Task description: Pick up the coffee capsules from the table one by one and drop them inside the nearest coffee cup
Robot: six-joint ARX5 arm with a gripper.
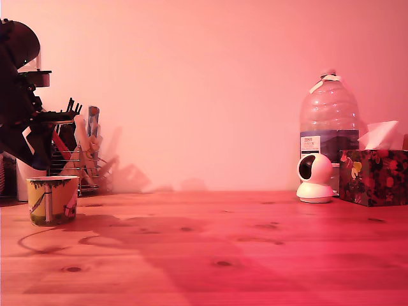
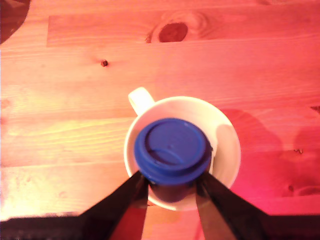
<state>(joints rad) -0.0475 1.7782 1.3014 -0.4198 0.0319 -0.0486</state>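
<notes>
The gripper (image 2: 172, 187) had its two dark fingers (image 2: 131, 196) pinched on a small blue tapered coffee capsule w/ a wider flanged rim (image 2: 172, 150), gripping the body just under the flange. The flat blue face pointed up at the wrist cam. Directly below the capsule sat the pale round mouth of the short yellowish coffee cup w/ green and dark drawings (image 1: 53, 200). In the wrist view its rim (image 2: 225, 130) ringed the capsule on all sides, so the pod was held over the opening, probably lined up so a release would drop it straight in. Whether the capsule tip was already below rim level, can't tell.

Arm pose: in the exterior view the dark arm (image 1: 22, 95) bulked at that view's left edge, hanging over the cup w/ the gripper end pointing down. Fingers there were too dark to read.

The cup stood on the reddish-orange wooden table w/ grain and dark knots (image 2: 75, 90). No other capsules showed on the wood in either view.

Judgement: carry step about done; next needs only the fingers to part.
</notes>
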